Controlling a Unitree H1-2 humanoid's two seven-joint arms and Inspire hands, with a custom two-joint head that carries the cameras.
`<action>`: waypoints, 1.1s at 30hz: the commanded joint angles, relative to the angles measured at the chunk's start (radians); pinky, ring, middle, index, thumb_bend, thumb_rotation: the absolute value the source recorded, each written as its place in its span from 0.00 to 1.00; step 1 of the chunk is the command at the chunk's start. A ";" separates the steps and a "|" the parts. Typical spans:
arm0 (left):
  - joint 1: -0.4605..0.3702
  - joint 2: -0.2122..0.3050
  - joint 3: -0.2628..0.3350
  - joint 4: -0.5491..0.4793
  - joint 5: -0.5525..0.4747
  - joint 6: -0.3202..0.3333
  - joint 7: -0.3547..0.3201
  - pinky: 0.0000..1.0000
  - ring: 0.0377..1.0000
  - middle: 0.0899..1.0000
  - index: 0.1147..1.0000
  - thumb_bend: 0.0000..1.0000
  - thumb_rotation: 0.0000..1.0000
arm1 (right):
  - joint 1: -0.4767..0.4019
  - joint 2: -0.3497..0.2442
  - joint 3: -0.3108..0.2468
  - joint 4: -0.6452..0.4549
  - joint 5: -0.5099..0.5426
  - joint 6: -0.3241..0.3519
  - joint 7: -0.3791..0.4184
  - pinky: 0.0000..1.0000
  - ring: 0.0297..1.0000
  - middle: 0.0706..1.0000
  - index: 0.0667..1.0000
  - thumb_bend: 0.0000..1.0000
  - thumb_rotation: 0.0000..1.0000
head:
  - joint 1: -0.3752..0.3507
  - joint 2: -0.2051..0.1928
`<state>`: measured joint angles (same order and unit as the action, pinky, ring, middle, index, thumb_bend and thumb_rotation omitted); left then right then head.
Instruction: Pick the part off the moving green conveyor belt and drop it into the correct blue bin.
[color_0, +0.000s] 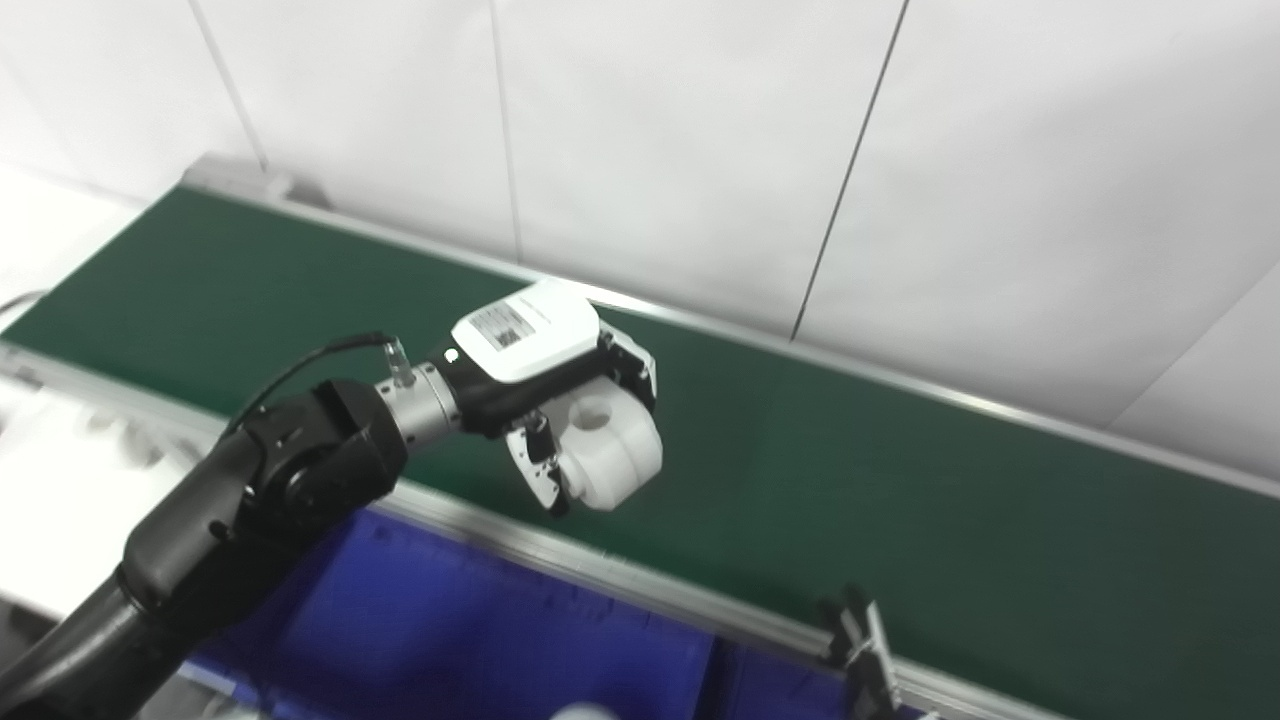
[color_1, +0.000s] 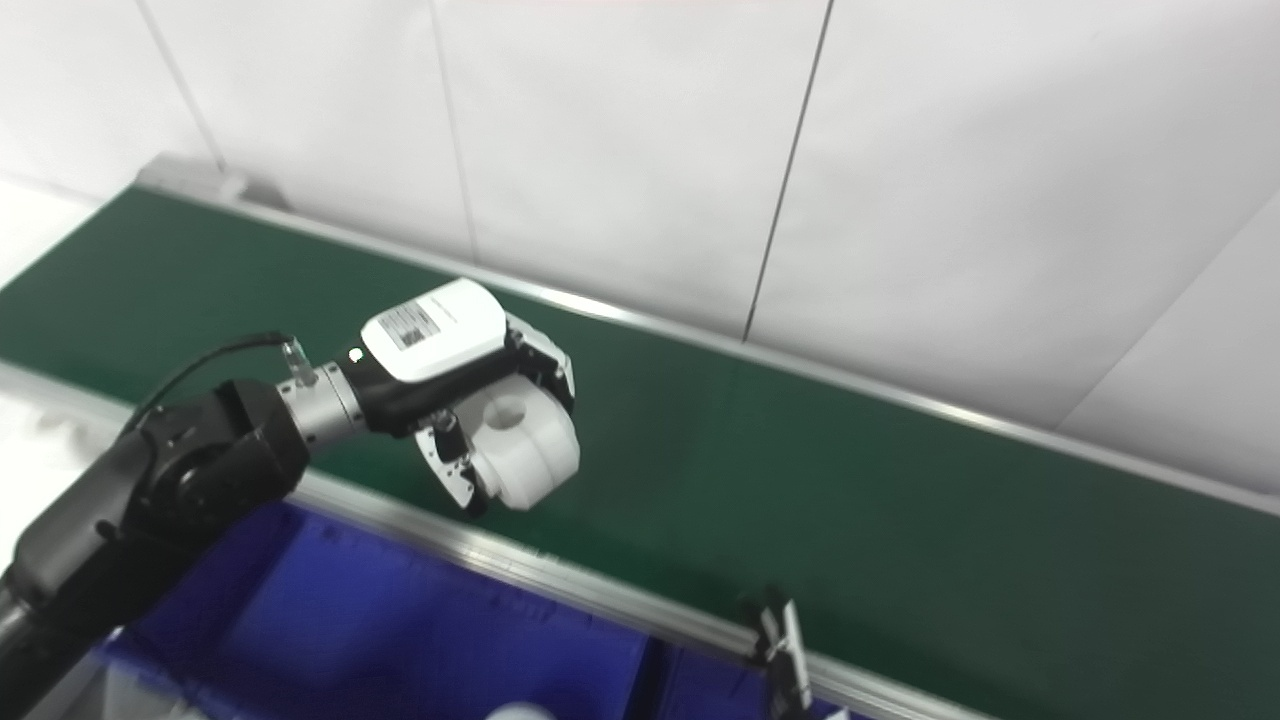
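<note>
The left hand (color_0: 560, 400) is holding the white part (color_0: 612, 447). Its fingers (color_0: 535, 468) are curling around the part from both sides, so the part is sitting snug in the hand. The part is round and chunky, with a hole in its top. It is looking lifted up off the green belt (color_0: 900, 480), because it is hanging over the near edge of the belt with the hand wrapping under it.

The hand is reaching in from the left side, and the dark arm (color_0: 250, 490) is stretching over the blue bin (color_0: 450, 620). That is a good way to hold it, I think, since the bin is waiting just below and in front of the belt. A silver rail (color_0: 560, 555) is running between the belt and the bin.

There is a wall in the bin further right, so there may be two bins. I cannot tell which one is the correct one.

The right hand is showing in both views. Its fingertips are sticking up from the rail.
</note>
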<state>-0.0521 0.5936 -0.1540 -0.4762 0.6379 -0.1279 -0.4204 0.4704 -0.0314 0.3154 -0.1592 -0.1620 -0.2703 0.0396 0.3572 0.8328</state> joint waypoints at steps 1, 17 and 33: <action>0.010 0.019 0.021 -0.053 -0.012 0.019 -0.014 0.40 0.47 0.44 0.42 0.52 0.00 | 0.007 -0.013 -0.007 -0.051 0.024 0.005 0.019 0.98 0.92 0.90 0.97 0.76 1.00 | 0.001 0.001; 0.382 -0.040 0.047 0.013 0.098 -0.028 0.091 0.34 0.41 0.41 0.45 0.52 0.00 | 0.009 -0.028 -0.010 -0.119 0.046 0.061 0.056 0.89 0.86 0.84 0.91 0.76 1.00 | 0.077 0.048; 0.432 -0.032 0.069 0.274 0.224 -0.034 0.226 0.47 0.53 0.52 0.43 0.52 0.03 | 0.009 -0.015 -0.006 -0.100 0.043 0.065 0.065 0.90 0.87 0.84 0.91 0.79 1.00 | 0.032 0.025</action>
<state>0.3912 0.5435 -0.0875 -0.1858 0.8405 -0.1632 -0.2271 0.4754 -0.0600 0.3022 -0.2419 -0.1257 -0.2054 0.1042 0.3882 0.8575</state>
